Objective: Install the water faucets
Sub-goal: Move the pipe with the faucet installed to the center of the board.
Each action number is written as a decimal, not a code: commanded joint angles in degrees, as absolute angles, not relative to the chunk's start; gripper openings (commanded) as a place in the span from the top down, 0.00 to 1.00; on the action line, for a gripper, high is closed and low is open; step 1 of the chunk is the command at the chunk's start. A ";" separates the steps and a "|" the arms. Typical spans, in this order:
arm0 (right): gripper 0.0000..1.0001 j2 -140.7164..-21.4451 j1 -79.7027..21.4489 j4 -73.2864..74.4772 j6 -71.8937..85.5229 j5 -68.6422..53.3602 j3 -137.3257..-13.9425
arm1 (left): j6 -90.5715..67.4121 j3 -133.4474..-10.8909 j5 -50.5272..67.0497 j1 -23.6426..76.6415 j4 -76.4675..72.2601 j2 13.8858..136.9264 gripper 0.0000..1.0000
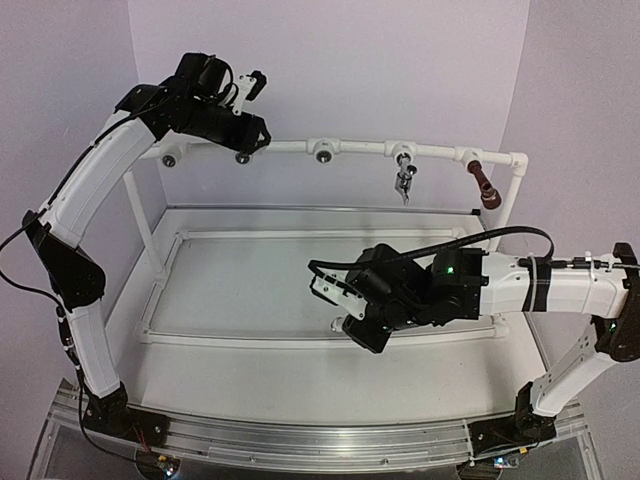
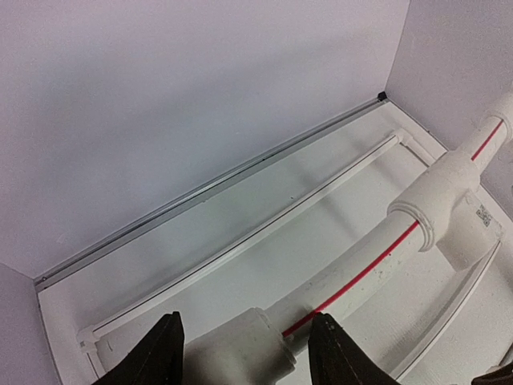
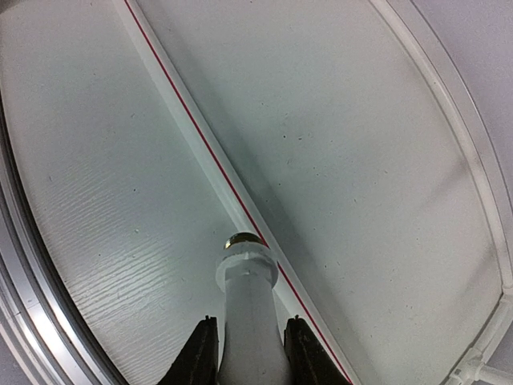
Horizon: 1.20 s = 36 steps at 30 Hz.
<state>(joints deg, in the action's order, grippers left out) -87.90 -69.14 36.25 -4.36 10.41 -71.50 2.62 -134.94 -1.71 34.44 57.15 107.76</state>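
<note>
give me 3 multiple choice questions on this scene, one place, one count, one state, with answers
1. Where does the silver faucet hang?
A. left of the red-brown faucet
B. right of it
C. on the table floor

2. How many faucets hang from the top pipe?
A. one
B. two
C. three

3. The right gripper is
A. open and empty
B. shut on the white faucet
C. out of view

Answers: A, it hangs on the red-brown one's left; B, only silver and red-brown hang there; B, both fingers clamp the white body.
</note>
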 commanded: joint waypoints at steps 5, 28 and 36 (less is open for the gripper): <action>1.00 -85.25 -69.17 32.83 -4.20 22.25 -74.51 | -4.48 -131.59 -3.16 31.03 63.44 113.37 0.47; 1.00 -90.67 -67.96 31.37 -16.93 28.24 -88.15 | -9.04 -116.27 21.25 30.94 45.29 80.73 0.01; 1.00 -82.69 -66.68 31.20 -20.16 29.16 -85.71 | -7.81 -77.37 34.10 34.21 33.50 60.69 0.23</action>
<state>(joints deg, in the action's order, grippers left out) -89.52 -67.63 33.19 -18.95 28.12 -85.51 -9.25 -89.86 27.68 32.01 38.01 62.21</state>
